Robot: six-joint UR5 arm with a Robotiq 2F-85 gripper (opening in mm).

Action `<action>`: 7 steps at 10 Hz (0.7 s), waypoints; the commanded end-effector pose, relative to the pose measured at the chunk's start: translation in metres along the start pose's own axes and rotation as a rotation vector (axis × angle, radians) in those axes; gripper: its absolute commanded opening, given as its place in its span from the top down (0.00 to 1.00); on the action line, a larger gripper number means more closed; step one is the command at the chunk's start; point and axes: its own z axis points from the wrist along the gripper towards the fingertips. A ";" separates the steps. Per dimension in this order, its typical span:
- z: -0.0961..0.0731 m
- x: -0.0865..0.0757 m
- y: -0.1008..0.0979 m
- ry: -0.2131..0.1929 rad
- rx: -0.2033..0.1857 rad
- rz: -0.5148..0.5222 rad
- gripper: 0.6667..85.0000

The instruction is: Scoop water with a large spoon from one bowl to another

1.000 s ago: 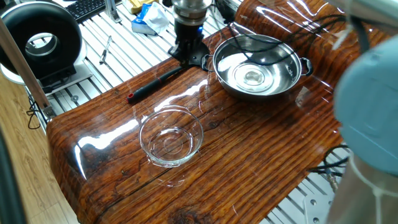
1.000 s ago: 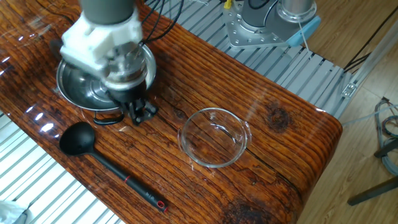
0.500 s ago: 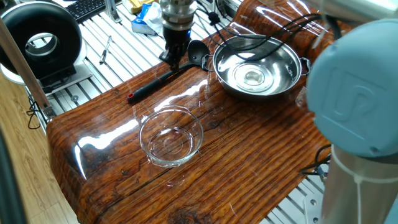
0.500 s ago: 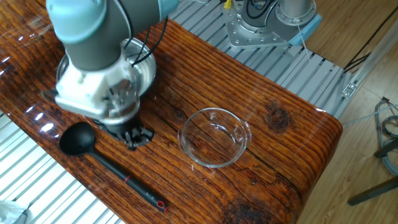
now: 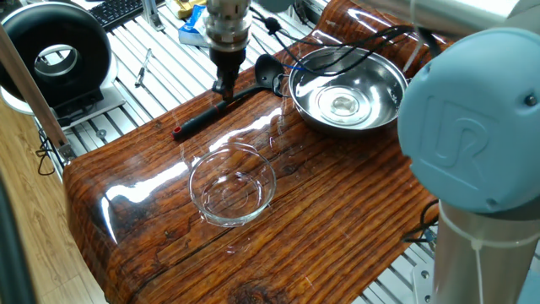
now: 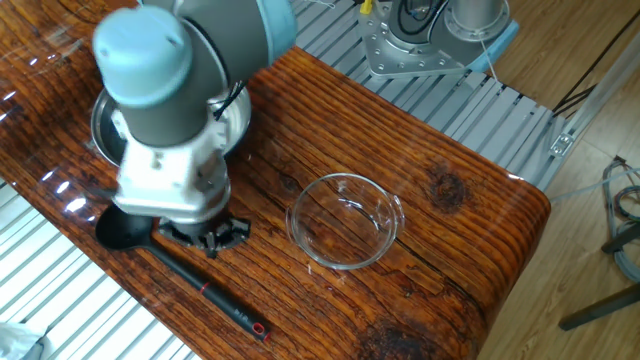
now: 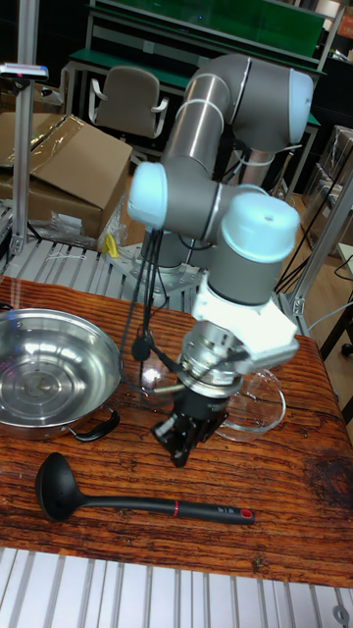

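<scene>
The large spoon (image 7: 137, 504) lies flat on the wooden table (image 5: 337, 219), near its edge, cup beside the steel bowl (image 5: 348, 91). The gripper (image 7: 183, 440) hangs just above the handle, not touching it; how wide its fingers stand, I cannot tell. The glass bowl (image 6: 345, 221) stands apart, to the right in the other fixed view.

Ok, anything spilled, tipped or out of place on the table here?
Nothing stands out. The steel bowl and glass bowl both sit upright on the table, the ladle lies flat near its edge, and the tool hangs above the handle. No puddle shows.
</scene>
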 end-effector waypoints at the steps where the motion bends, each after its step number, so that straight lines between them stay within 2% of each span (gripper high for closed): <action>1: 0.007 -0.008 0.004 0.022 0.042 -0.121 0.87; 2: 0.009 -0.015 0.002 0.006 0.069 -0.184 0.91; 3: 0.012 -0.019 0.008 -0.004 0.066 -0.226 0.93; 4: 0.014 -0.024 0.005 -0.012 0.082 -0.319 0.79; 5: 0.015 -0.023 -0.003 0.000 0.108 -0.397 0.69; 6: 0.015 -0.030 -0.002 -0.021 0.112 -0.448 0.59; 7: 0.014 -0.037 0.001 -0.049 0.110 -0.478 0.58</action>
